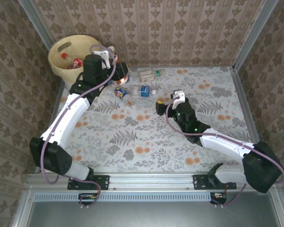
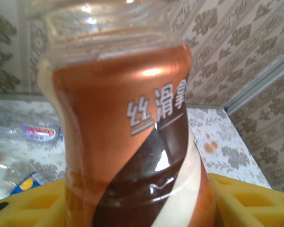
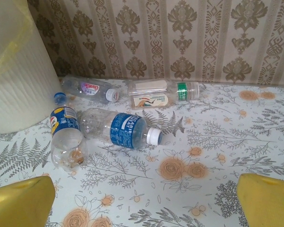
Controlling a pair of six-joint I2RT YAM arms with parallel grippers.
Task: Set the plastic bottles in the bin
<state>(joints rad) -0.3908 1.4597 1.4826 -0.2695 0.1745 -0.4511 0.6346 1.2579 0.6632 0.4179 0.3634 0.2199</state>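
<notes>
Soft, even light fills the top view; shadows on the table [image 1: 146, 137] are faint; the frame is sharp, though the walls splay toward the corners; in the left wrist view the brown-labelled bottle [image 2: 132, 142] sits too close and blurs; white glare glints on its neck at 12 o'clock and mid-label; the right wrist view is bright and clear; its yellow fingertips [image 3: 19, 203] at 7 and 5 o'clock are soft.
</notes>
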